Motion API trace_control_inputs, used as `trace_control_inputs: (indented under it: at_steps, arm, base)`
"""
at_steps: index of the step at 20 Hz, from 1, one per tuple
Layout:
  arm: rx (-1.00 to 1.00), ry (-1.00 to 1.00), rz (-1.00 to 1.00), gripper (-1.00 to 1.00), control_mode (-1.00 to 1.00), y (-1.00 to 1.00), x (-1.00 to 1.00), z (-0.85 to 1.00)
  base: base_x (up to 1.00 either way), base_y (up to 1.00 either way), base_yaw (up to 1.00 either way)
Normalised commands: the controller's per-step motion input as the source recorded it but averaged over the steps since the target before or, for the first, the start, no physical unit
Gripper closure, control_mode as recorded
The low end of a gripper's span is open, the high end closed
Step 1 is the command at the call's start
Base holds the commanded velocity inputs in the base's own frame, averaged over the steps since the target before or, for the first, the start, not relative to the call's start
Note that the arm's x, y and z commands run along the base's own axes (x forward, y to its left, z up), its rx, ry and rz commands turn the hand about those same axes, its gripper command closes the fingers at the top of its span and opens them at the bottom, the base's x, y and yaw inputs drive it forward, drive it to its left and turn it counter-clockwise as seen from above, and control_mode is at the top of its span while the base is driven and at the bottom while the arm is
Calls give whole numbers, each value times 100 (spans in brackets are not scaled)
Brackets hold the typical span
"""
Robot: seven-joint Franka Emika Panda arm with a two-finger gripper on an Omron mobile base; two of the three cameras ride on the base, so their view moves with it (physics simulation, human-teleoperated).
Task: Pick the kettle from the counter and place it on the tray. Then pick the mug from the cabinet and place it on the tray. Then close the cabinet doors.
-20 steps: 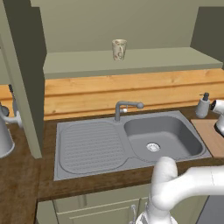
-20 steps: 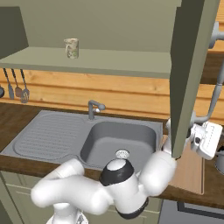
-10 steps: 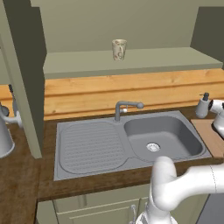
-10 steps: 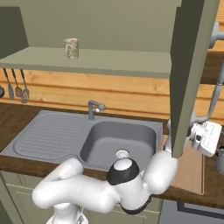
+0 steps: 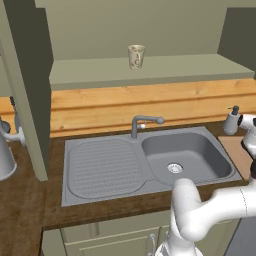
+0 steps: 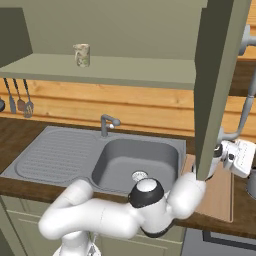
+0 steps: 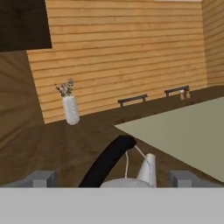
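Both end effector [image 7: 112, 179] fingers spread wide astride kettle [image 7: 127, 181] handle

The mug [image 5: 136, 56] stands upright on the cabinet [image 5: 150, 70] shelf in the upper middle of the frame. Below it the sink [image 5: 187, 155] and drainer [image 5: 102, 166] sit in the countertop [image 5: 20, 205], with a pump bottle [image 5: 231, 121] at the right edge.

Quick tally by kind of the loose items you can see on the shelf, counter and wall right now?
Mug: 1
Kettle: 1
Pump bottle: 1
Flower vase: 1
Hanging utensils: 4
Tall metal vessel: 1
Shakers: 2
Total: 11
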Motion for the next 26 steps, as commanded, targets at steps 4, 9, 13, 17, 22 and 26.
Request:
trace_control_inputs:
  at_steps: [4,9,13,17,22,26]
  arm:
    - [3,1,0,-100,-100,-23,13,-12]
    - [3,0,0,-100,-100,-24,2,-14]
    - [3,0,0,-100,-100,-21,5,-12]
    - [1,0,0,-100,-100,-15,4,-11]
    - [0,0,0,100,-100,-1,0,-9]
    - [0,1,0,100,-100,0,-13,-18]
  base:
    - [0,0,0]
    - [0,0,0]
    - [0,0,0]
    - [0,0,0]
    - [0,0,0]
    - [0,0,0]
